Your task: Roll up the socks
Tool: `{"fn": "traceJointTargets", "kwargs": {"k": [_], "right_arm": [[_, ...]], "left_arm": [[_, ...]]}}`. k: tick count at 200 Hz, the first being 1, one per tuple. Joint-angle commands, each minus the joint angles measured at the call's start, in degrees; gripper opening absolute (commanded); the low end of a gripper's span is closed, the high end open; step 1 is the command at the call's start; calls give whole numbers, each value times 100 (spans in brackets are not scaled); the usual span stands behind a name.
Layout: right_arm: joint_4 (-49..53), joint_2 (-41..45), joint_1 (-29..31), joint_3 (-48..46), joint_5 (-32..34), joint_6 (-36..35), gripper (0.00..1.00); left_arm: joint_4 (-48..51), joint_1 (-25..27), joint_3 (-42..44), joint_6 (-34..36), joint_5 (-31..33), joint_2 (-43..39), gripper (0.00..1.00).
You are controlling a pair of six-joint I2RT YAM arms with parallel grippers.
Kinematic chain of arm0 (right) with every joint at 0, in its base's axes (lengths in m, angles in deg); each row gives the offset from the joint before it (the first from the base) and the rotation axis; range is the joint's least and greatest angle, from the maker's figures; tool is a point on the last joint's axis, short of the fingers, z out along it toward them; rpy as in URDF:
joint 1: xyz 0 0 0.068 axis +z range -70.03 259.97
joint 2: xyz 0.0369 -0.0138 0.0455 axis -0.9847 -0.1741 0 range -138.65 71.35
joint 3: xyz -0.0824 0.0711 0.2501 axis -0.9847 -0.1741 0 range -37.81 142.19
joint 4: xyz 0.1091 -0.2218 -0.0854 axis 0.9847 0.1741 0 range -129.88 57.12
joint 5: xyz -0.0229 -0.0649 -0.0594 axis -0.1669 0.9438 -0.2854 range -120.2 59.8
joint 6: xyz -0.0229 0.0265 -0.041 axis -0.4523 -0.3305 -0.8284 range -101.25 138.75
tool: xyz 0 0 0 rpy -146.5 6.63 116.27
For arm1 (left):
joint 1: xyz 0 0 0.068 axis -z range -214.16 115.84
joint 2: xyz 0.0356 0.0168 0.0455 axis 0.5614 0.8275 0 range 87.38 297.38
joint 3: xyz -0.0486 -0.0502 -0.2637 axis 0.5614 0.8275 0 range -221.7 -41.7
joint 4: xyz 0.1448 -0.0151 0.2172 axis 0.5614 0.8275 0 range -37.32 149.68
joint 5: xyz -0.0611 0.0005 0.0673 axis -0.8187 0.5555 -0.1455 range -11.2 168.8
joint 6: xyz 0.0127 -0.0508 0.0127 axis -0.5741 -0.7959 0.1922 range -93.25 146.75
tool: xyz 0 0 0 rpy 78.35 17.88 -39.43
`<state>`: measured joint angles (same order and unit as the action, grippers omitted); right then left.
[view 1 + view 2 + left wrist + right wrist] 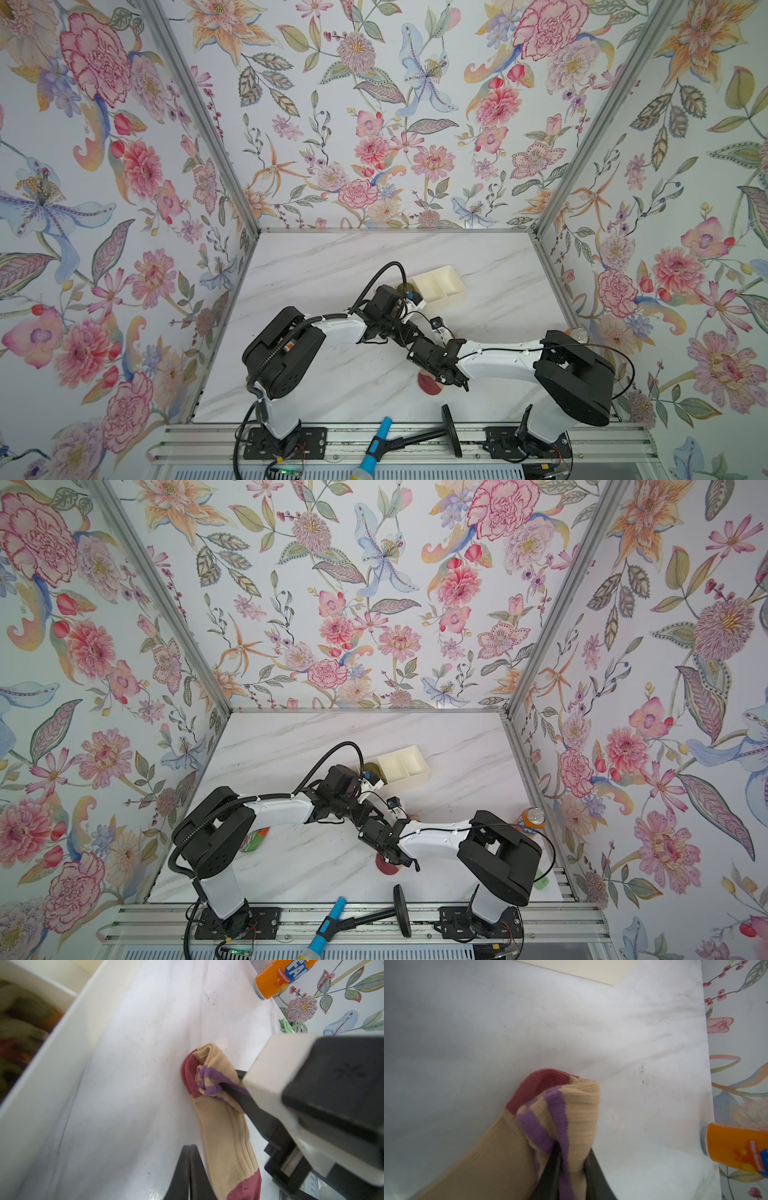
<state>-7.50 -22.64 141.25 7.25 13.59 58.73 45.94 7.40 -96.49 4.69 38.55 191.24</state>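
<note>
Right wrist view: right fingers (553, 1159) pinch the bunched, purple-striped cuff end of the peach-tan ribbed knit socks (577, 1113), with fabric filling the narrow gap between them; a maroon heel shows at the fold. Left wrist view: left fingers (188, 1157) are pressed together, holding nothing, just beside the flat foot section of the socks (224, 1130). In both top views the socks (428, 384) (384, 866) lie on the white marbled surface (332, 270) near its edge by the arm bases, right of centre, largely hidden under the right arm. An orange drink can (532, 818) stands at the right edge.
</note>
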Motion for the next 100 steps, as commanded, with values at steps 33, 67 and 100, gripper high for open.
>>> {"fn": "traceJointTargets", "kwargs": {"k": [33,67,100], "right_arm": [[113,-37,225,-54,-552,42,33],[-148,221,287,-176,-780,-172,35],[-275,441,288,-264,-926,-275,37]], "left_arm": [[-33,-95,-195,75,-141,141,8],[-64,-91,-244,66,-162,218,8],[-92,-104,-326,66,-210,284,8]]}}
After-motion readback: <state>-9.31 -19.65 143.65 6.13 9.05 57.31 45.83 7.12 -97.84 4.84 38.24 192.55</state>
